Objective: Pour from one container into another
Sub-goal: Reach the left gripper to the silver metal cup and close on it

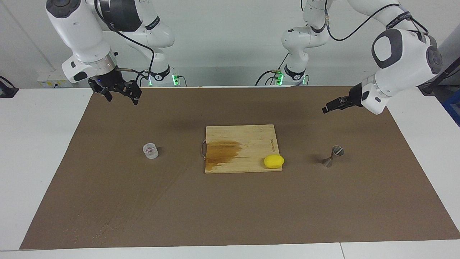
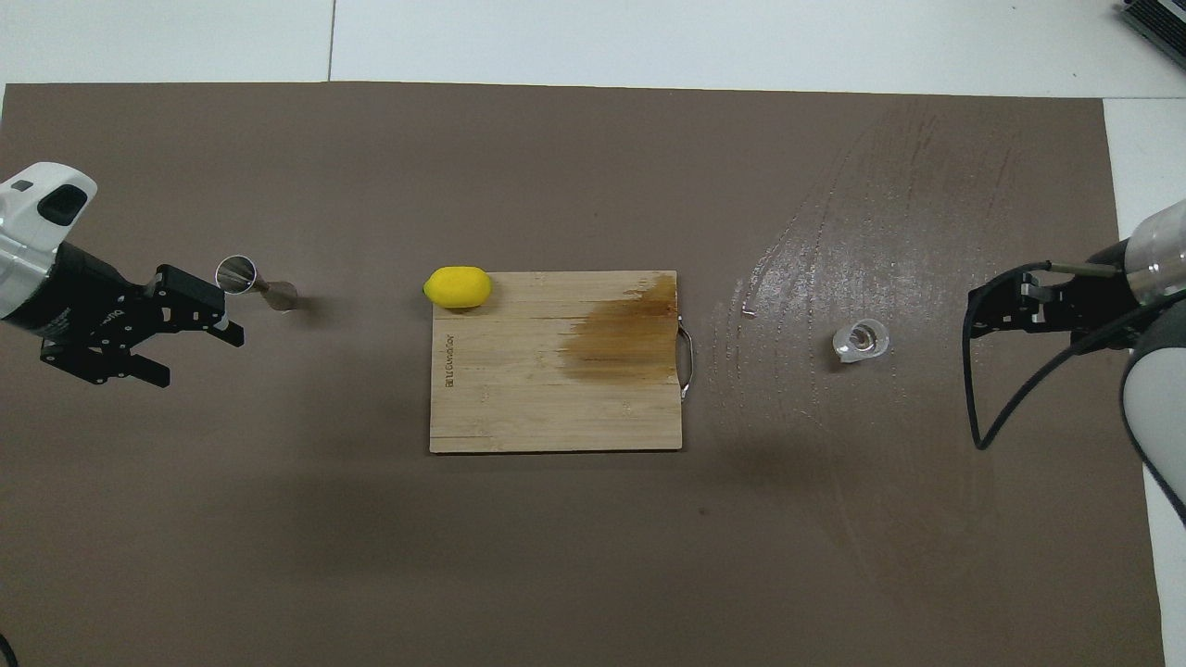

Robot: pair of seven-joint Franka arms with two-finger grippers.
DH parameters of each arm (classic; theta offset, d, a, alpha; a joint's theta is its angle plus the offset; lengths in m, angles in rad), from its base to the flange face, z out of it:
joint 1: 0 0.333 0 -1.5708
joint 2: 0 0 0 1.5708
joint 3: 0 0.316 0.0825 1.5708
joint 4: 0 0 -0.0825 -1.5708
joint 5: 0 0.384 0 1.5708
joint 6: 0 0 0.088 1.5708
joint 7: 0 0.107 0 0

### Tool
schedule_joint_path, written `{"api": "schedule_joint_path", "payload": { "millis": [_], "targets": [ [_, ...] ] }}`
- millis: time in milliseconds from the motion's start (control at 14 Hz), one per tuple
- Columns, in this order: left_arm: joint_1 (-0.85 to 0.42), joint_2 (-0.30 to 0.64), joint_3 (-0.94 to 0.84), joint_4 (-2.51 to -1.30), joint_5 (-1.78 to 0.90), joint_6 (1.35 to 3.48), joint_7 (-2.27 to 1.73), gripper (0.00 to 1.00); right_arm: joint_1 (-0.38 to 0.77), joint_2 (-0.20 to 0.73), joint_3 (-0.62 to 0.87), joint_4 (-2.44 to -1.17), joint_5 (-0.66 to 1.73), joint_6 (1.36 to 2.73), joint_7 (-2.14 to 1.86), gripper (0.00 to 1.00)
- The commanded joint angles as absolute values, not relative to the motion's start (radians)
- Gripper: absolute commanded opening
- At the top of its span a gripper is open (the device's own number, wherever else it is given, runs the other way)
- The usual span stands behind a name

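Observation:
The small clear cup (image 1: 150, 150) stands upright on the brown mat toward the right arm's end; it also shows in the overhead view (image 2: 862, 340). The silvery hourglass jigger (image 1: 333, 156) stands upright on the mat toward the left arm's end, seen from above with its round mouth up (image 2: 255, 283). My right gripper (image 1: 121, 94) (image 2: 975, 310) is open and empty, raised over the mat, apart from the cup. My left gripper (image 1: 327, 107) is open and empty, raised over the mat close to the jigger without touching it (image 2: 190, 352).
A wooden cutting board (image 1: 251, 136) with a brown stain and a metal handle lies mid-table between cup and jigger (image 2: 519, 389). A yellow lemon (image 1: 274, 161) sits on its corner toward the jigger (image 2: 457, 286). Wet streaks mark the mat (image 2: 834, 232) by the cup.

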State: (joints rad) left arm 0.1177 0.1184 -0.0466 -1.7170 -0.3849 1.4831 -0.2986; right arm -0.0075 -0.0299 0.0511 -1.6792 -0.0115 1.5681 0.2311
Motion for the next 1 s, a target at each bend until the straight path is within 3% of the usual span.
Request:
{"api": "schedule_joint_path", "payload": {
  "millis": [0, 570, 926],
  "targets": [
    [0.13, 0.091, 0.024, -1.836, -0.573, 1.57, -0.495, 1.0, -0.02, -0.046, 0.057, -1.698, 0.008, 1.58, 0.23, 1.0],
    [0.146, 0.046, 0.12, -2.138, -1.107, 2.035, -0.917, 1.0, -0.02, -0.046, 0.057, -1.698, 0.008, 1.58, 0.232, 1.0],
    [0.147, 0.048, 0.121, -2.23, -1.323, 2.135, -1.058, 1.0, -0.02, -0.049, 0.057, -1.697, 0.008, 1.58, 0.232, 1.0]
  ]
}}
